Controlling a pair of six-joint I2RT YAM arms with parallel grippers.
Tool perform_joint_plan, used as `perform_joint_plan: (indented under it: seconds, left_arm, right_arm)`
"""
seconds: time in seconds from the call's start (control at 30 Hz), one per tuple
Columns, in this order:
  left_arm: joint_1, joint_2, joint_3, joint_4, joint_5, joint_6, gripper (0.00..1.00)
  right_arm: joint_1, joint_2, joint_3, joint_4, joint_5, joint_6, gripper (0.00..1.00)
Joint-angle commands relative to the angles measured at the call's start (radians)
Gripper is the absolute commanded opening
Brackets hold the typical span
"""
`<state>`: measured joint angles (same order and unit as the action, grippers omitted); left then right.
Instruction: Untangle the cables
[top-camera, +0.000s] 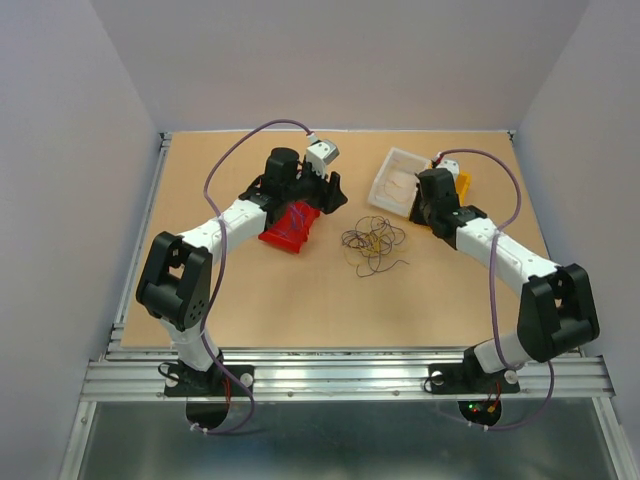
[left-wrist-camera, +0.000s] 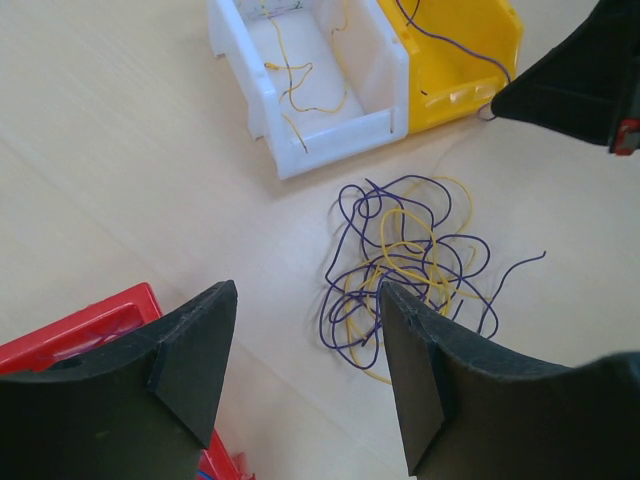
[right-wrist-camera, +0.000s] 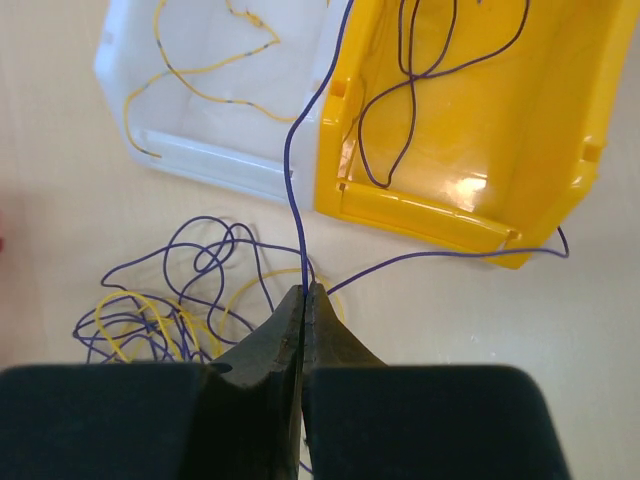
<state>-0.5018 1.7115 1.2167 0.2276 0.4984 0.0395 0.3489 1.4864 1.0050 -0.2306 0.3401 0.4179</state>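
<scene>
The cables (top-camera: 372, 243) lie as a loose clump of purple and yellow wires on the table, between the two arms. My right gripper (right-wrist-camera: 303, 290) is shut on one purple wire (right-wrist-camera: 292, 170), which rises from the jaws toward the edge between the white and yellow bins. The rest of the clump (right-wrist-camera: 170, 310) lies down to its left. My left gripper (left-wrist-camera: 305, 300) hangs open above bare table, with the clump (left-wrist-camera: 410, 265) just beyond its right finger and nothing between the jaws. In the top view the right gripper (top-camera: 424, 214) sits by the bins, and the left gripper (top-camera: 333, 190) is above the red bin.
A white bin (right-wrist-camera: 210, 165) holds a yellow wire (right-wrist-camera: 200, 70). Beside it, a yellow bin (right-wrist-camera: 560, 150) holds a purple wire (right-wrist-camera: 400, 100). Under the left arm stands a red bin (top-camera: 290, 228). Walls close in the table on three sides.
</scene>
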Motion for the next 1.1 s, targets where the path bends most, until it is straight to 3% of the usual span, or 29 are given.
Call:
perform_joint_plan:
  seconds: [0.0, 0.17, 0.3, 0.47, 0.7, 1.07]
  left_arm:
    - [0.002, -0.049, 0.018, 0.033, 0.022, -0.004, 0.70]
    - [0.002, -0.046, 0.020, 0.032, 0.020, -0.003, 0.70]
    - [0.002, -0.047, 0.020, 0.030, 0.022, -0.003, 0.70]
    - [0.002, -0.044, 0.023, 0.027, 0.025, -0.004, 0.70]
    - [0.002, -0.039, 0.023, 0.027, 0.029, -0.003, 0.70]
    - [0.002, -0.029, 0.032, 0.018, 0.031, 0.000, 0.70]
  right_arm:
    - [0.007, -0.066, 0.036, -0.058, 0.040, 0.012, 0.01]
    - [0.001, -0.031, 0.144, -0.096, 0.045, -0.007, 0.00]
    - [-0.028, 0.027, 0.242, -0.098, -0.071, -0.011, 0.01]
    - [-0.036, 0.067, 0.391, -0.171, -0.098, 0.025, 0.01]
    - [-0.060, 0.077, 0.484, -0.202, -0.018, 0.018, 0.01]
    - [-0.214, 0.113, 0.557, -0.202, -0.142, -0.004, 0.01]
